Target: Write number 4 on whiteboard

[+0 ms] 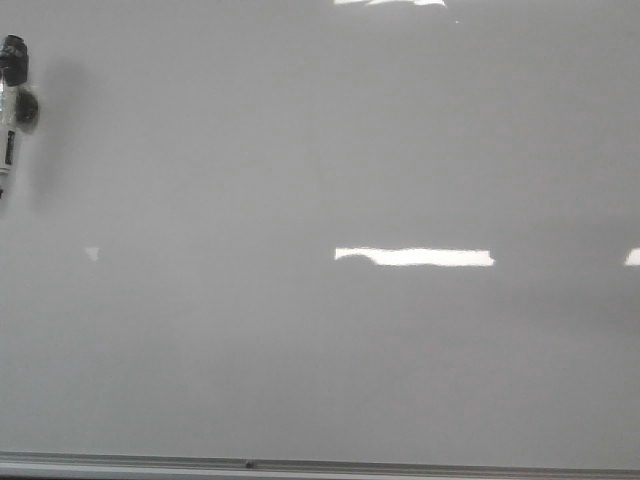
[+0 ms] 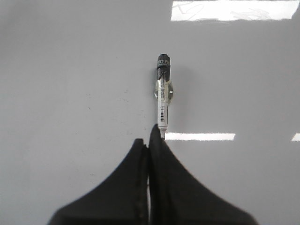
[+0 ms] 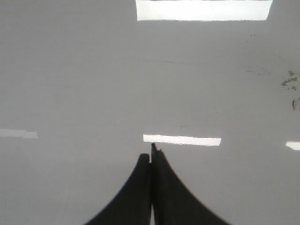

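A: Where does the job stand?

B: Judging by the board, at the very start. The large glossy pale grey-white whiteboard with its thin grey metal frame edge carries only bright light reflections in the front view; no number 4 is on it yet. A few faint dark smudges show in the right wrist view, but they form no digit.

A: And the pen?

B: The slim white-barrelled marker with a black end is fixed to the board by a round mount, not held by the left end effector, whose dark fingers are clenched together on nothing. In the front view the marker sits at the far left edge, with a soft shadow beside it on the board.

A: The other arm?

B: The right end effector is pressed closed with nothing visible between its fingers; it hangs over bare board.

A: How should the stroke be done well?

B: I would take the marker and carry it inward, away from the left edge, so the whole digit fits. Whether the black end is a cap or the tip, I cannot tell, so check that first. Then keep contact light and steady, draw the slanted stroke, the crossbar, then the vertical, lifting cleanly between strokes.
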Robot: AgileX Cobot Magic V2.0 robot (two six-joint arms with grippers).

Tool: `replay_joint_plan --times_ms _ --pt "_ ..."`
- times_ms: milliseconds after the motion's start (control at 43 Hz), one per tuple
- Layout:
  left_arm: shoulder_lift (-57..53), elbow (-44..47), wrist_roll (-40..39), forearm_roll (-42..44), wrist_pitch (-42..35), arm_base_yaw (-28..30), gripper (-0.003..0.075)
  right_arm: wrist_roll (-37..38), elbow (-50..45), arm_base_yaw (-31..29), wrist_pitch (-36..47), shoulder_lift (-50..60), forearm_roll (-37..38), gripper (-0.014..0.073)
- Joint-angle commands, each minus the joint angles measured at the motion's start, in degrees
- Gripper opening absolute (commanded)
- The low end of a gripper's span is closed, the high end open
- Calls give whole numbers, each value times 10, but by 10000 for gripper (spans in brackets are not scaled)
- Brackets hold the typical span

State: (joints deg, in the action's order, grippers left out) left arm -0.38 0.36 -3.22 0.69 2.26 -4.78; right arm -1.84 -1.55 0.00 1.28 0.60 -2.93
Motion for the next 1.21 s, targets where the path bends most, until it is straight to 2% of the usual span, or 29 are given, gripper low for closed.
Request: replay_joint_plan --times_ms 0,559,838,1001,1187 --pt "-8 4 -4 -1 -47 -1 -20 0 8 0 50 11 0 -69" --pt "-8 4 -4 -1 -47 -1 -20 0 8 0 50 11 0 -69" --pt "-8 2 -4 -3 -83 -1 -20 0 11 0 56 11 0 -69" --pt "-8 -14 -4 -7 -148 -1 -20 0 47 0 52 11 0 -69" --pt "-5 -87 -4 -7 -130 -1 -20 0 121 0 -13 8 0 -69"
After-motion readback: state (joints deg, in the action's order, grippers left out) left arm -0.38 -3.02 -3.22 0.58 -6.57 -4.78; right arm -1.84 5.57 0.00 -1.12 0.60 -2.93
